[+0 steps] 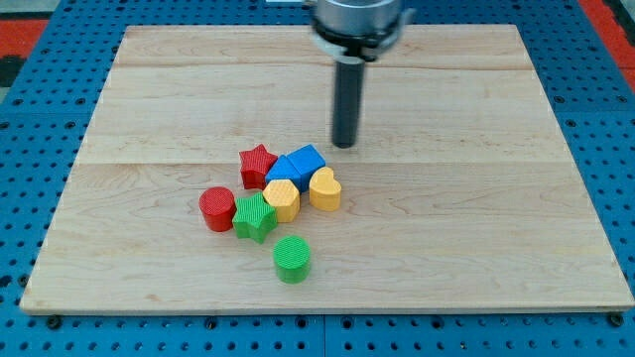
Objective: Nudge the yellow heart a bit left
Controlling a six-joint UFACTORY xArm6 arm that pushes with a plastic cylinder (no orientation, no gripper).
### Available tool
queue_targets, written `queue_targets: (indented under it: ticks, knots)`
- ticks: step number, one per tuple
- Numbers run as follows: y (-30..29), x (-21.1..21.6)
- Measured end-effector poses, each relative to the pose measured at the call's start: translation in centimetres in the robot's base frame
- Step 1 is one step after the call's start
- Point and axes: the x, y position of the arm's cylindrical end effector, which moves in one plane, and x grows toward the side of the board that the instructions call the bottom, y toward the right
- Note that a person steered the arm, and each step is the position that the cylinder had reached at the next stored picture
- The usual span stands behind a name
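Observation:
The yellow heart lies near the middle of the wooden board, at the right end of a cluster of blocks. It touches a blue cube above it and sits beside a yellow hexagon on its left. My tip stands above and slightly right of the heart, just right of the blue cube, apart from the heart.
A second blue block, a red star, a red cylinder and a green star fill the cluster to the heart's left. A green cylinder stands alone below. Blue pegboard surrounds the board.

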Motion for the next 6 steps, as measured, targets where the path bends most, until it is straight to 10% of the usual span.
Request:
queue_targets:
  ticks: [6]
  knots:
    - [2.9,10.9]
